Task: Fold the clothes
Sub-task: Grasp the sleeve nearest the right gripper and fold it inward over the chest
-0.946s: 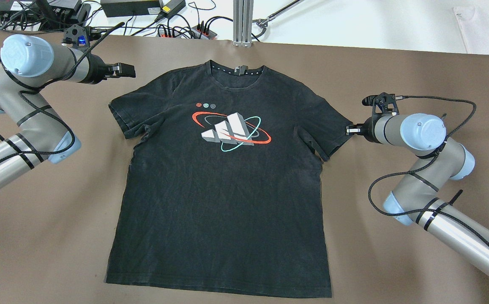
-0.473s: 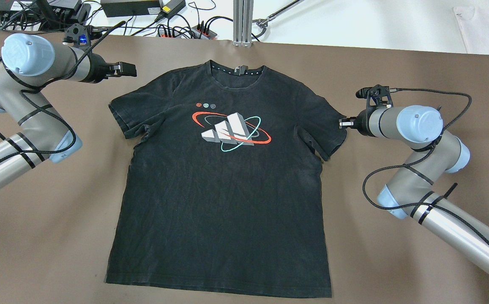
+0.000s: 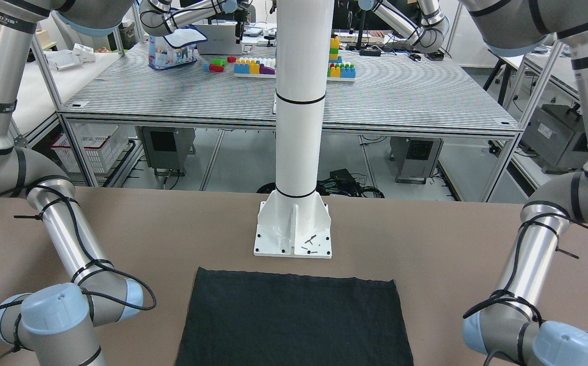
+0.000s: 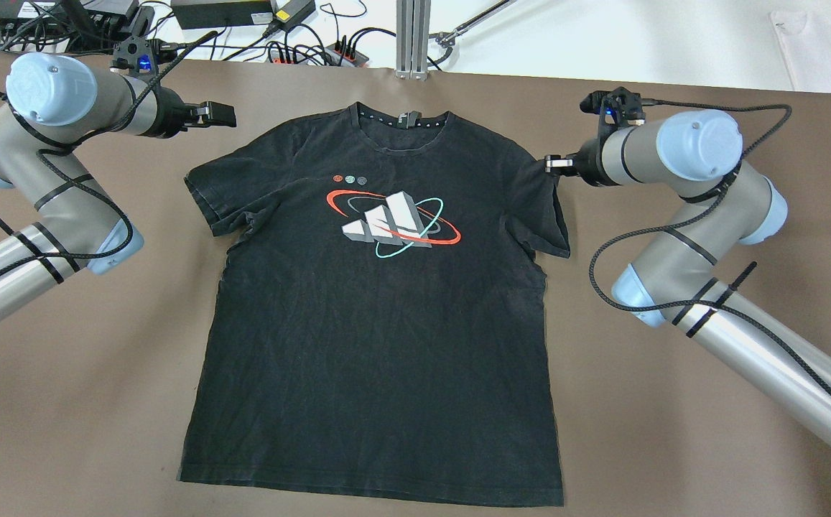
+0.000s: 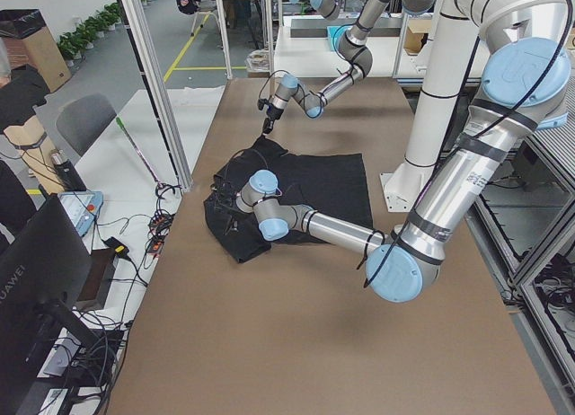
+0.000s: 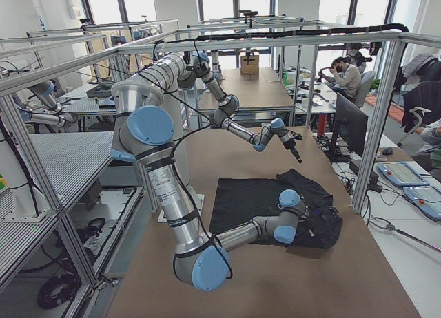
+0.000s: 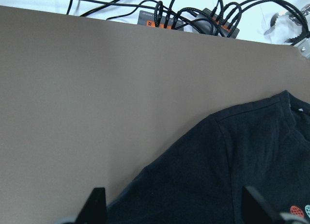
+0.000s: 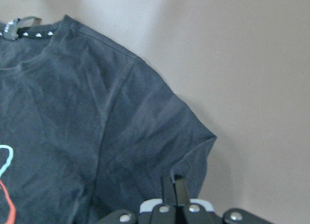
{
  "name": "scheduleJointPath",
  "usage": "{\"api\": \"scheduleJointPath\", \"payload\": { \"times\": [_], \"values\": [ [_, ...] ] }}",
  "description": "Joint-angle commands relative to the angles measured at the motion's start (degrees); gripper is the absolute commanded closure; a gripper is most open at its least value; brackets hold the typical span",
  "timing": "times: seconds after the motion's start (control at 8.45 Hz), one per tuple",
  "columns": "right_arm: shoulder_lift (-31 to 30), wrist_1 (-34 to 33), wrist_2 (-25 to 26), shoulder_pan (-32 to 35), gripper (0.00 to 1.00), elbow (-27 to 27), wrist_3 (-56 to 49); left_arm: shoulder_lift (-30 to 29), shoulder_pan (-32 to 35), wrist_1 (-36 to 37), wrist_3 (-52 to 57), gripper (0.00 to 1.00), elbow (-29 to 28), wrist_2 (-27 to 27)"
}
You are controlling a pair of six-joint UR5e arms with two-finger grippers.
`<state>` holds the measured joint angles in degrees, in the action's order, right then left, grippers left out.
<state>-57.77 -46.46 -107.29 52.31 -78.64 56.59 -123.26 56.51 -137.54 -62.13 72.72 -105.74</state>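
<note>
The clothes are a black T-shirt (image 4: 379, 309) with a red, white and teal print, lying flat and face up on the brown table (image 4: 63, 402). Its hem end shows in the front-facing view (image 3: 294, 320). My right gripper (image 4: 550, 164) is shut on the edge of the sleeve on its side, which is drawn in toward the body; the right wrist view shows the fingers (image 8: 180, 187) pinched on that sleeve (image 8: 160, 122). My left gripper (image 4: 227, 113) is open and empty, beside the other shoulder, off the fabric. The left wrist view shows that shoulder (image 7: 232, 170).
A white pole's base (image 3: 294, 229) stands just behind the shirt's hem. Cables and power strips (image 4: 314, 50) lie past the table's far edge. A white cloth (image 4: 824, 43) lies at the far right. Bare brown table surrounds the shirt.
My right gripper has moved toward the far edge and inward with the sleeve edge in it, so the sleeve is pulled in. My left gripper has barely shifted.
</note>
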Motion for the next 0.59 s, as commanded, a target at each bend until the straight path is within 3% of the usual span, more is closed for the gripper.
{"api": "scheduleJointPath", "payload": {
  "times": [0.0,0.35,0.47],
  "values": [
    [6.43,-4.51,2.33,-1.75,1.0,0.41,3.09,-0.05,0.0,0.08,-0.01,0.0,-0.03,0.09],
    [15.64,-4.34,13.74,-9.4,1.0,8.9,8.09,-0.05,0.0,-0.27,0.17,0.0,-1.08,0.36],
    [16.2,-4.08,15.69,-10.55,1.0,10.25,8.1,-0.14,0.0,-0.27,0.17,0.0,-1.17,0.44]
  ]
}}
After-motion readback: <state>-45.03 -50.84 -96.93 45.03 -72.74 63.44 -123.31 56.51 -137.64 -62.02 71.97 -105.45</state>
